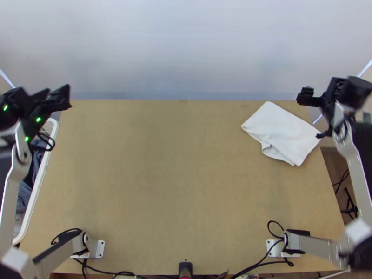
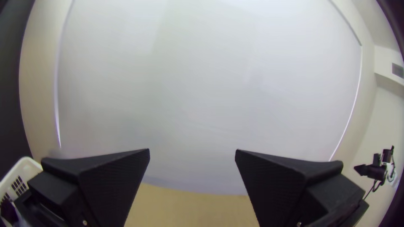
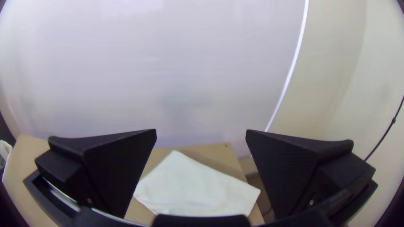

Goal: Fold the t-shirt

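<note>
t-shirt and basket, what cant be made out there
- Top view: lower layers of the folded t-shirt, under its top layer.
- Right wrist view: part of its edge, behind the right gripper.
- Top view: part of the basket, behind the left arm.

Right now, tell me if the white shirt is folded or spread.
Folded: the white shirt lies as a flat packet, layers showing along one edge.

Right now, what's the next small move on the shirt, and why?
I'd probably bring the right pincer down to the near-left edge of the white cloth and tuck it. The cloth lies folded on the table, but that edge looks uneven, with layers showing, and the pincer is open, empty and close by.
</note>
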Available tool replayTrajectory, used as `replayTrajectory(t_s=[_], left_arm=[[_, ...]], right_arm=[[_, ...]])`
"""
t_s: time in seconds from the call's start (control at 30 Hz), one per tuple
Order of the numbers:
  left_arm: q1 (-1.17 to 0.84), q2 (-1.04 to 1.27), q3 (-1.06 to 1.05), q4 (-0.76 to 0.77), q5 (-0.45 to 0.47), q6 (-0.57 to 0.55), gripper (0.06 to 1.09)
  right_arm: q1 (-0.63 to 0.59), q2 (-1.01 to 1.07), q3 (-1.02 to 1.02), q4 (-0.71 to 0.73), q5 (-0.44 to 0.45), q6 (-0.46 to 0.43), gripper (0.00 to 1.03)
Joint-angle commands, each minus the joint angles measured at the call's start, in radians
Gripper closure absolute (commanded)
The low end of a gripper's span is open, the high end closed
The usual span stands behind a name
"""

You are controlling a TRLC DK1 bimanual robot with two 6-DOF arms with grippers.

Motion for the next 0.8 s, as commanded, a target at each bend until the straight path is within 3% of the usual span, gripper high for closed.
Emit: replayTrajectory(t_s=[0.0, 0.1, 0.23, 0.33, 0.5, 0.6, 0.77], left_arm=[[0.003, -0.274, -0.228, 0.267, -0.154, 0.091, 0.10], [0.001, -0.424, -0.412, 0.460, -0.194, 0.182, 0.10], [0.003, -0.593, -0.608, 0.621, -0.258, 0.251, 0.10], [0.001, -0.665, -0.700, 0.638, -0.376, 0.255, 0.10], [-0.054, -0.826, -0.941, 0.796, -0.415, 0.258, 0.10], [-0.158, -0.912, -1.042, 0.798, -0.476, 0.313, 0.10], [-0.194, -1.086, -1.176, 0.744, -0.484, 0.326, 0.10]], right_arm=[[0.083, -0.344, -0.191, 0.280, -0.050, 0.036, 0.04], [0.091, -0.528, -0.400, 0.540, -0.050, 0.093, 0.04], [0.123, -0.781, -0.737, 0.906, -0.055, 0.093, 0.04], [0.149, -0.890, -0.865, 0.921, -0.055, 0.096, 0.04], [0.196, -0.994, -1.085, 0.998, -0.057, 0.093, 0.04], [0.216, -1.034, -1.210, 1.020, -0.057, 0.098, 0.04], [0.229, -1.218, -1.431, 1.029, -0.060, 0.106, 0.04]])
